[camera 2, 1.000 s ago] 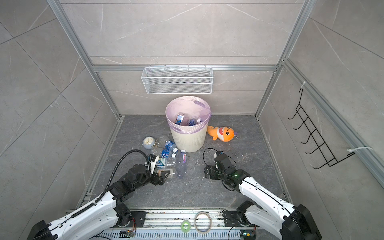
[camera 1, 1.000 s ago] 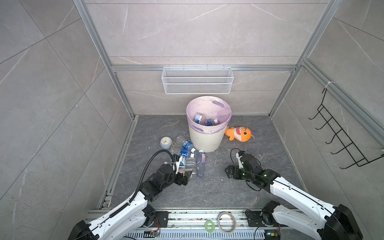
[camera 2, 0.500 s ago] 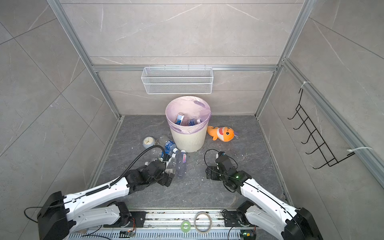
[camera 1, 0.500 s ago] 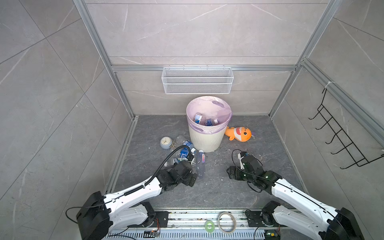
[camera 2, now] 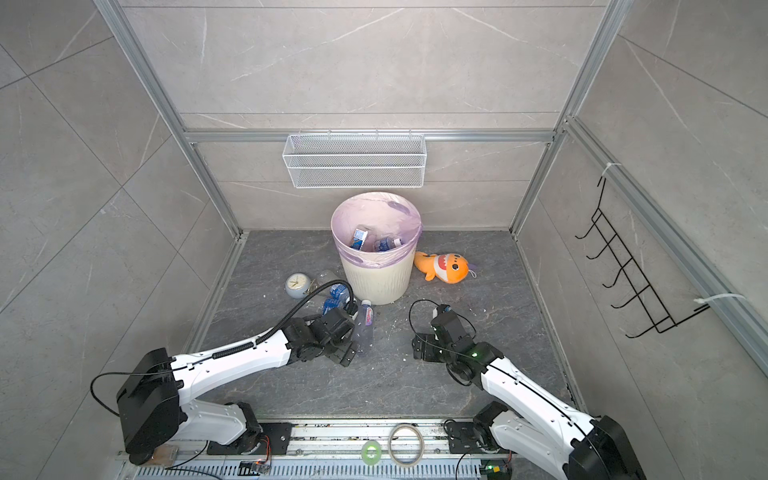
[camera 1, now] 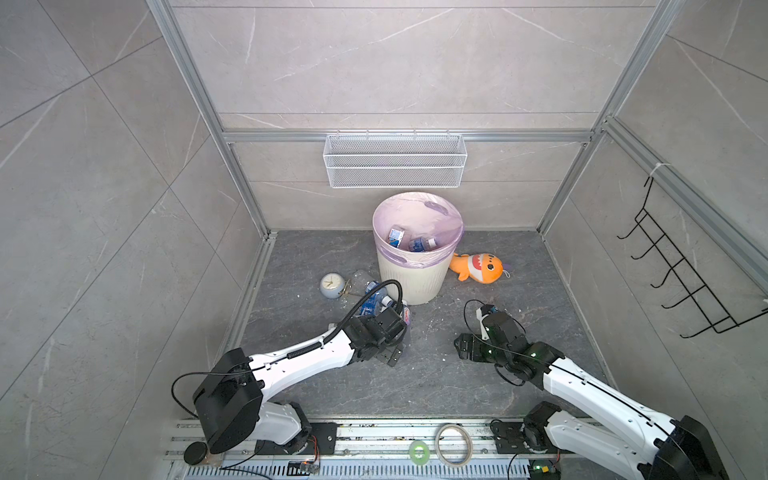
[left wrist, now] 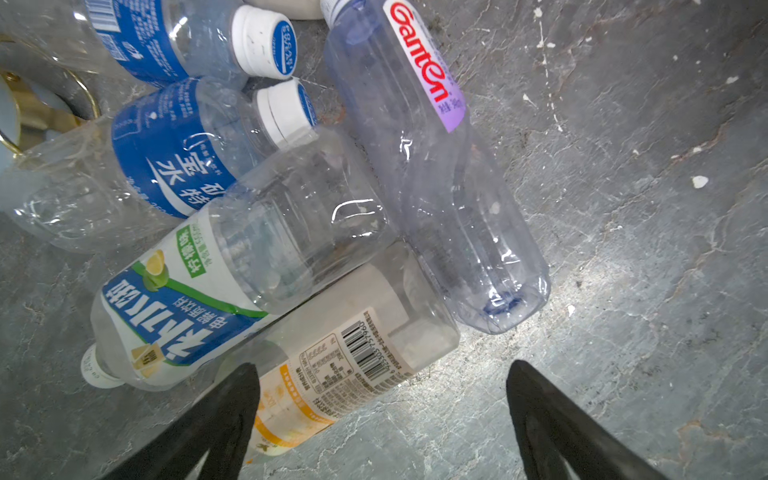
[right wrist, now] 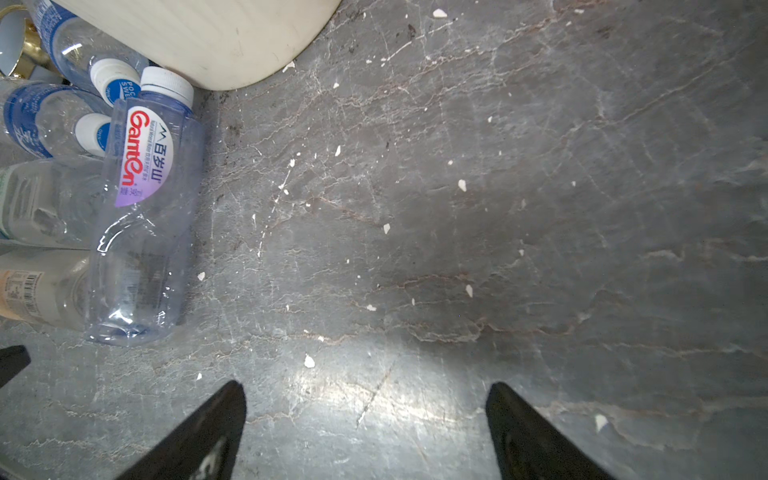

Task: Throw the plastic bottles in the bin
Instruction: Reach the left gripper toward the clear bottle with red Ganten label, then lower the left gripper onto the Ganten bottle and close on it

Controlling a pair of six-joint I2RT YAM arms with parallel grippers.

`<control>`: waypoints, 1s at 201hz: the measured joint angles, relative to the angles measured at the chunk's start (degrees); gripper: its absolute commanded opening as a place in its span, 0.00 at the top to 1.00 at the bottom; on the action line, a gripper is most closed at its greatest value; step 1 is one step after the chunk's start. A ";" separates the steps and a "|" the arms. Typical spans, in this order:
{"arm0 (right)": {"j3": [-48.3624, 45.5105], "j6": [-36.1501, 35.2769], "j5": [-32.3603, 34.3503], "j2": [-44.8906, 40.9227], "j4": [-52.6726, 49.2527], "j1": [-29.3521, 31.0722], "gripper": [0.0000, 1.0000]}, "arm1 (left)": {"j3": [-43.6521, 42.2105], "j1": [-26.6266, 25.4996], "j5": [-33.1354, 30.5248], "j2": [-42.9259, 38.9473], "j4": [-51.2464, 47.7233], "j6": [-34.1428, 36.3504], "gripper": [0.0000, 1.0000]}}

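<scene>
Glossy clear plastic bottles (left wrist: 436, 187); matt veined stone-like floor (left wrist: 644, 249); ribbed, perhaps plastic bin (camera 1: 409, 278).

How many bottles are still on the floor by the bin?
5 visible: the Ganten bottle, two blue-label bottles, the green-label bottle and the orange-label bottle, all beside the bin. More may be hidden.

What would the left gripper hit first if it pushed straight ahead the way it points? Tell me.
Most likely the bottle with the barcode label: it lies across the line just ahead of the open left gripper, one finger already beside it. Whether they touch cannot be told.
</scene>
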 measured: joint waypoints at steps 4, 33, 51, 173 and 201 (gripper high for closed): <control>0.00 0.00 0.00 -0.02 0.00 0.00 0.08 | 0.00 -0.11 0.13 0.07 0.31 -0.11 0.06; 0.00 0.00 0.00 -0.02 0.00 0.00 0.08 | 0.17 -1.05 1.44 1.05 3.78 -1.07 0.08; 0.00 0.00 0.02 -0.02 -0.02 0.00 0.08 | 1.05 -1.29 1.97 2.56 5.86 -2.36 0.09; 1.64 -1.01 2.95 -7.28 -7.30 0.00 0.08 | 10.88 -1.31 0.15 16.59 10.12 -14.32 0.26; 1.64 -1.18 3.32 -7.34 -7.80 0.00 0.09 | 13.62 -1.31 -2.54 19.04 9.31 -15.89 0.27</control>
